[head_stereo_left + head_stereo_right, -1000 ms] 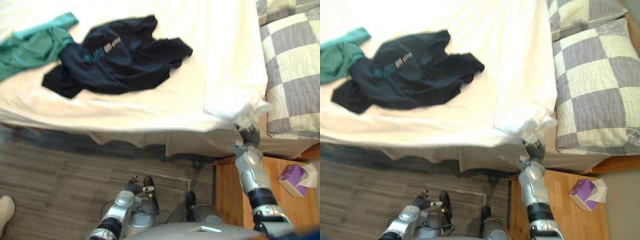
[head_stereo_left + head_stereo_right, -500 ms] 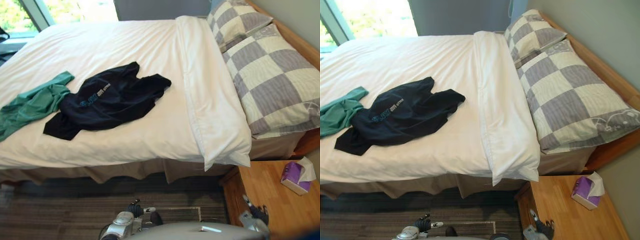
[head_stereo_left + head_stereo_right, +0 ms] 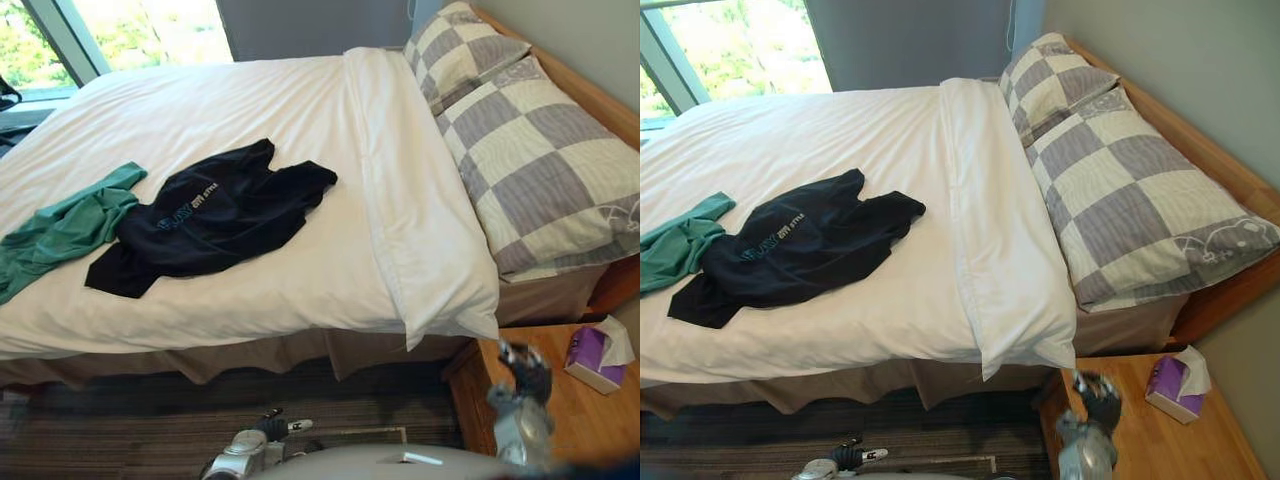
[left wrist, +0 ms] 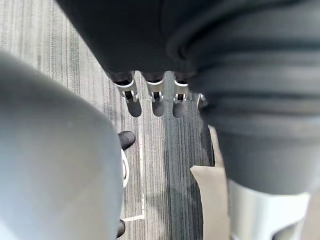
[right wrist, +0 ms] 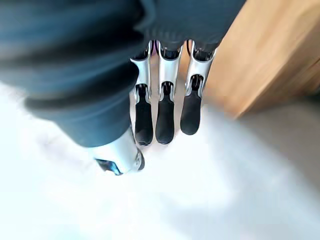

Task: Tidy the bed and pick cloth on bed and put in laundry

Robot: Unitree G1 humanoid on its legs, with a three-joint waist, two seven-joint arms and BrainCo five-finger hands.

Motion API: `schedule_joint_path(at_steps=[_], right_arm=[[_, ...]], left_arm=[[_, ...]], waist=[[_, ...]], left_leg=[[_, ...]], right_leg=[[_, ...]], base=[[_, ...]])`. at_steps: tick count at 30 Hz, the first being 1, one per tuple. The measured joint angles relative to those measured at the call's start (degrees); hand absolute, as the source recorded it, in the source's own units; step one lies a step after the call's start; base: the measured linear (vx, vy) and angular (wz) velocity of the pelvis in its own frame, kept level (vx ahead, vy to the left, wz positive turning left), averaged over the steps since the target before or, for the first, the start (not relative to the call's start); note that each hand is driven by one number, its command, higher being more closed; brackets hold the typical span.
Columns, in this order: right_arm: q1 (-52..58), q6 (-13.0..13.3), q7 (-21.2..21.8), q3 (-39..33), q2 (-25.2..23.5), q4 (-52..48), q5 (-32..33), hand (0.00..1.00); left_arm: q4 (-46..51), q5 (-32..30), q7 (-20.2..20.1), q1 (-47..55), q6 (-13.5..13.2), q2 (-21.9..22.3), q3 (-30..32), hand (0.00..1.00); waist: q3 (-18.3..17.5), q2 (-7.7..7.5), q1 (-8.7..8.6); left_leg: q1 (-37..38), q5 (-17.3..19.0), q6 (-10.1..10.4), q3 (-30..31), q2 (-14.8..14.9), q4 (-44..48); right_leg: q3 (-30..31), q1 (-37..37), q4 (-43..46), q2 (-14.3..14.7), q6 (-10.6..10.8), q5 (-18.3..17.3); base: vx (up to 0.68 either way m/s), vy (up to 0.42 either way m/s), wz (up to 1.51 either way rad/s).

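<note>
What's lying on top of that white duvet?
A black shirt and a green cloth, touching the shirt's edge. Anything beneath them is covered.

The right hand [image 5: 162, 112] has shiny silver metal fingers with matt black tips and a dark ribbed cover. Just beside it, the bedside table [image 3: 1180, 440] is smooth pale wood with a soft shine. Near it sits a purple card tissue box [image 3: 1168, 390] with soft white paper. Past the hand, the white duvet [image 3: 840, 130] is smooth matt cloth. Well apart lie a crumpled dark shirt [image 3: 790, 250] and a green cloth [image 3: 675, 250], both soft.
</note>
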State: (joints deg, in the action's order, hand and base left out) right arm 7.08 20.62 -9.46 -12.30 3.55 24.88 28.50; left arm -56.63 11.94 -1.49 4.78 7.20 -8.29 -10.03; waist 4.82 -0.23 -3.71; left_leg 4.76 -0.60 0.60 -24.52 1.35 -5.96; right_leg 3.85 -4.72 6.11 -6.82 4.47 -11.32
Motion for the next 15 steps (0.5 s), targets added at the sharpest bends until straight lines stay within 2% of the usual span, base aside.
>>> schedule_joint_path(at_steps=[2, 4, 7, 10, 13, 14, 15], right_arm=[[-1.18, -1.13, 4.43, 0.71, -0.02, -4.68, 4.6, 1.0], [-2.6, -2.52, 10.79, 2.2, -0.18, -10.49, 12.16, 1.0], [-3.49, -2.95, 16.5, 2.36, -0.17, -17.44, 18.75, 1.0], [-7.29, -3.17, 19.7, 3.11, 0.06, -21.44, 24.34, 1.0], [-10.72, -3.42, 20.42, 4.63, 2.11, -24.11, 26.82, 1.0], [-14.09, -3.41, 20.01, 5.66, 3.69, -24.28, 27.74, 1.0], [-19.05, -3.3, 18.82, 6.11, 4.92, -24.28, 29.01, 1.0]], left_arm=[[0.71, 0.0, 0.14, 0.39, -0.2, -0.22, -0.01, 0.0], [0.97, 0.02, 0.72, 0.96, -0.91, -0.54, -0.06, 0.0], [0.99, 0.84, 1.85, 1.2, -1.69, -0.84, -0.55, 0.0], [0.99, 0.99, 1.96, 1.22, -2.46, -0.89, -1.25, 0.0], [1.56, 0.98, 2.0, 1.19, -2.96, -0.69, -2.48, 0.0], [2.04, 0.99, 1.99, 0.77, -3.04, -0.72, -2.96, 0.0], [2.68, 0.99, 1.99, -0.49, -3.24, -0.94, -3.39, 0.0]], waist=[[-0.11, -0.3, 0.18], [-0.35, -0.58, -0.01], [-0.51, -0.78, 0.0], [-0.27, -0.39, 0.0], [0.44, 0.8, 0.07], [1.81, 1.31, 0.05], [4.61, 1.7, 0.08]], left_leg=[[0.23, -0.13, -0.4, 0.0, -0.41, 0.12], [0.47, -0.1, -0.46, 0.28, -0.43, 0.36], [0.4, -0.1, -0.45, 1.63, 0.12, 0.36], [0.09, -0.1, -0.45, 2.38, 0.44, 0.38], [-1.33, -0.11, -0.45, 3.43, 0.63, 0.41], [-3.01, -0.08, -0.49, 3.93, 0.67, 1.38], [-5.4, 0.28, -0.98, 4.46, 0.79, 3.65]], right_leg=[[0.01, -0.33, 0.02, -0.21, 0.06, 0.1], [0.0, -0.84, 0.51, -0.05, -0.01, 0.22], [-0.04, -1.15, 0.65, 0.59, -0.32, 0.88], [-0.23, -0.79, 1.37, 0.95, -0.32, 0.89], [-1.17, 0.59, 2.28, 0.85, -0.32, 0.89], [-1.59, 1.93, 3.1, 0.72, -0.32, 0.89], [-1.59, 3.82, 4.52, 0.49, -0.32, 0.89]], base=[[0.19, -0.024, 0.01], [0.19, -0.043, 0.06], [0.11, -0.069, 0.16], [0.07, -0.076, 0.13], [0.01, -0.06, 0.18], [-0.07, -0.038, 0.23], [-0.1, -0.032, 0.23]])
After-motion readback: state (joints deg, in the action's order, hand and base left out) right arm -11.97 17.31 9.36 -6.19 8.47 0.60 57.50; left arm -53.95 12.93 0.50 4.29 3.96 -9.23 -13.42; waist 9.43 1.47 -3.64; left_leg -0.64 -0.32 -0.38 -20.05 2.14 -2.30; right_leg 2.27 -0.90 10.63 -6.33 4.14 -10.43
